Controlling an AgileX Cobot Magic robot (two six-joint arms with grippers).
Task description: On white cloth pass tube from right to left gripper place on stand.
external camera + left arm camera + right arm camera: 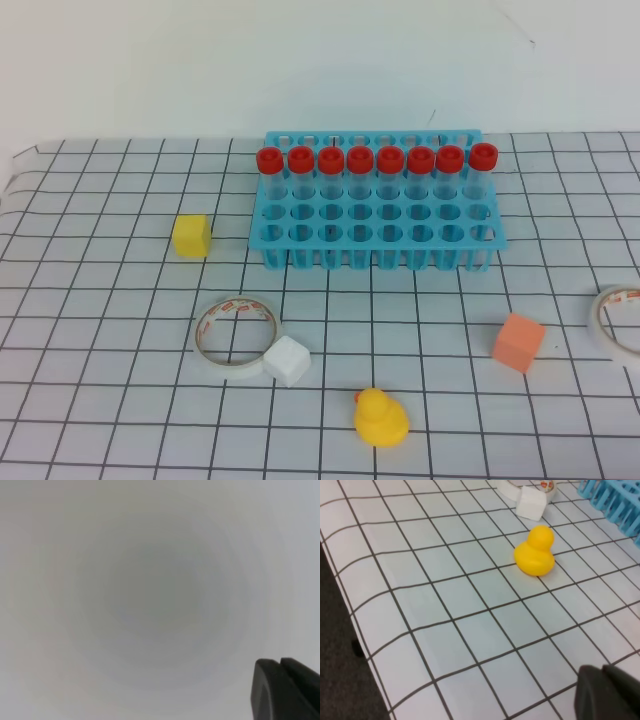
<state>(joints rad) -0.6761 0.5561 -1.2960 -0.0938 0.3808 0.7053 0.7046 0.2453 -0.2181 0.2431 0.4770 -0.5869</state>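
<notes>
Found neither arm over the bench in the high view. Caught only a black sliver of the left hand (286,692) at the lower corner of its own camera, against a blank pale field with nothing sharp in it. Could not tell whether clenched or released. Seemed pointed away from the bench, probably parked clear of the work.

Caught likewise just a dark corner of the right hand (609,694), low over the white cloth (470,630) near its front edge. Could not tell its state either; saw nothing between the fingers. Judged it held back at the near side to leave the working area free.

Ahead of the right hand and a little to its left: a yellow duck (535,552). Further ahead: a white cube (530,503) touching a tape roll (512,487). Far ahead and to the right: the corner of the blue stand (615,502).

Counted eight red-capped tubes (376,160) upright in the back row of the stand (375,240), well beyond both hands, caps level, each seated in its own hole and so kept from rolling. Spotted no tube loose on the cloth and none in either hand, hence could not single out the one to pass. Judged from this either work finished or not begun.
</notes>
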